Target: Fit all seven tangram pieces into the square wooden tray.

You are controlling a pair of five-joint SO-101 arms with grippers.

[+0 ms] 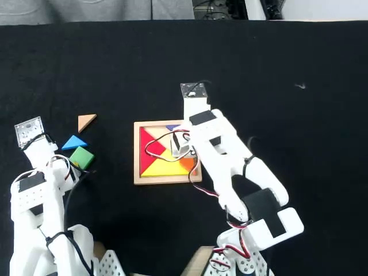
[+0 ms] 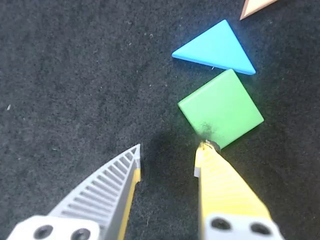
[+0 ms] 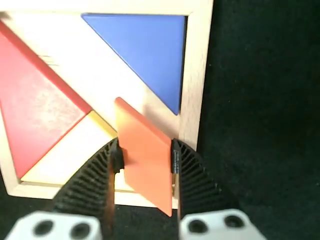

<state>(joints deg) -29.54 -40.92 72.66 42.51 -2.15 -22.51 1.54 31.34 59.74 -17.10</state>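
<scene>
Remote operation, tangram task: I am holding the right pincer over the square wooden tray, its two black ribbed fingers closed partway and pressing on the opposite edges of the orange parallelogram. The piece is sitting tilted between the pads. Its far corner is pointing out past the fingertips over the bare floor of the tray, and its near end is hanging across the tray's rim closest to the pincer. I cannot tell whether the piece is touching the tray floor.

Beyond the fingertips, the dark blue triangle is lying in the tray's far corner, along the rim opposite the one the parallelogram crosses. The red triangle is lying off to the other side of the pincer, and the yellow triangle is filling the tray edge beneath the fingers.

Well apart on the black cloth, I am keeping the left pincer partly open, with nothing between its grey finger and its yellow finger. The green square is lying just ahead of the yellow finger's tip, outside the gap. The tip is sitting at the square's edge, and I cannot tell whether it is touching. The light blue triangle is lying just past the square. The pale wooden triangle is lying farther out again from the pincer, apart from both.
</scene>
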